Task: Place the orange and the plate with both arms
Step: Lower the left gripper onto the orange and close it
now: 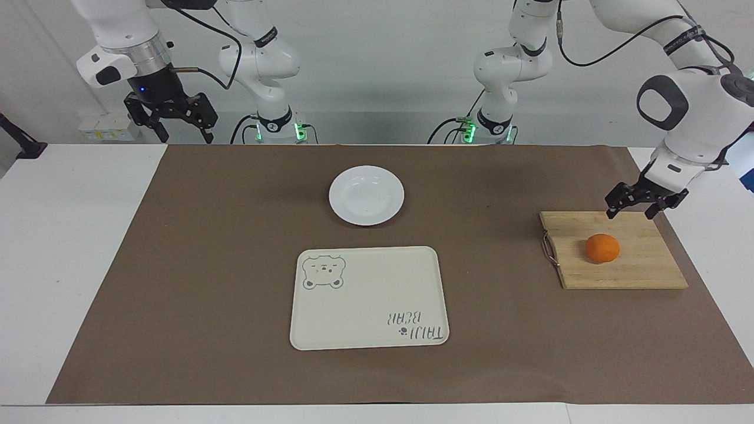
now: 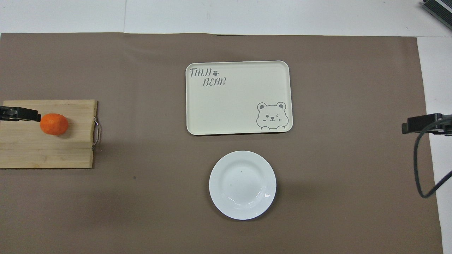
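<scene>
1. The left gripper (image 1: 632,209) hangs over the cutting board (image 1: 642,271), fingers apart and empty; the orange (image 1: 602,247) lies on the board just past the fingertips, not touching them.
2. The orange is nearly round, a little wider than tall, its long axis running along the table's length.
3. The right gripper (image 1: 181,131) waits raised over the table's edge at its own end, fingers apart and empty.
4. The plate (image 1: 366,195) sits rim up mid-table, well apart from both sets of fingers; the tray (image 1: 365,306) lies farther from the robots than the plate.
</scene>
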